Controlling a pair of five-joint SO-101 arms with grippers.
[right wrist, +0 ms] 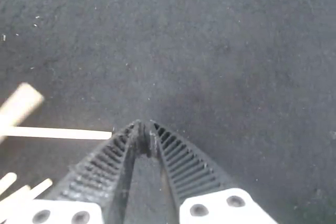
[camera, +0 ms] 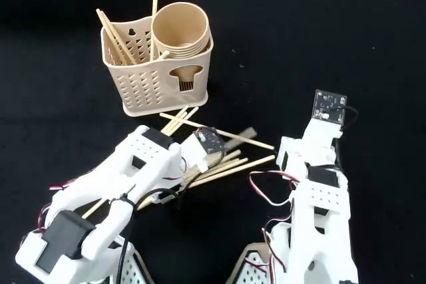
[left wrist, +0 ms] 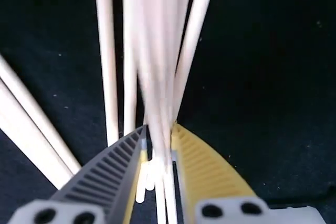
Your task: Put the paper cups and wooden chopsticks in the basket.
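Note:
The beige perforated basket [camera: 154,84] stands at the back left. Stacked paper cups [camera: 181,28] sit in one compartment and a few wooden chopsticks [camera: 117,36] lean in the other. Several loose chopsticks [camera: 229,167] lie fanned on the black cloth in front of the basket. My left gripper [camera: 216,153] is down among them. In the left wrist view it [left wrist: 157,142] is shut on a small bundle of chopsticks [left wrist: 157,66], with others lying alongside. My right gripper [right wrist: 140,132] is shut with nothing in it, low over bare cloth just right of the chopstick tips [right wrist: 58,133].
The black cloth [camera: 333,38] covers the whole table. The right arm [camera: 319,184] stands at the front right, beside the chopstick pile. One chopstick [camera: 219,133] lies crosswise between the basket and the left gripper.

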